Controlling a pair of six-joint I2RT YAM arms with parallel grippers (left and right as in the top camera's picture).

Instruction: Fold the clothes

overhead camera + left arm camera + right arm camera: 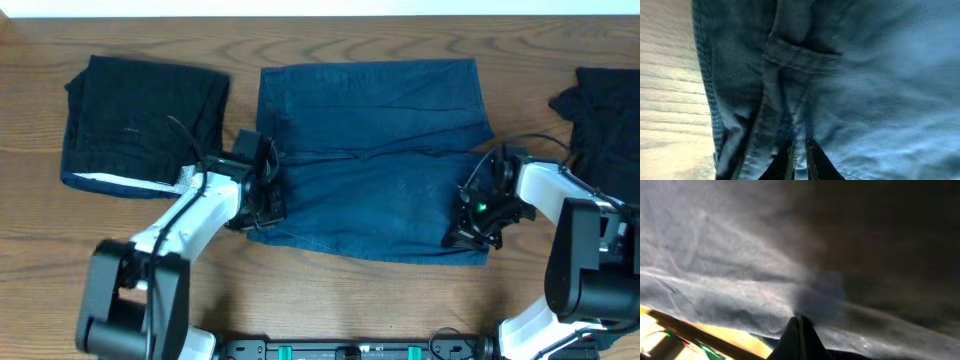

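Denim (375,160) lies flat at mid-surface (400,300), long axis left to right, between a black piece (140,120) and a second black piece (605,115). Left end effector (263,205) is over its near-left edge, fingers (816,162) almost together but not yet closed on the cloth. Right end effector (468,222) is closed tight on the near-right edge. Cloth stretches away from both, so carrying the near edge to the far one looks next.
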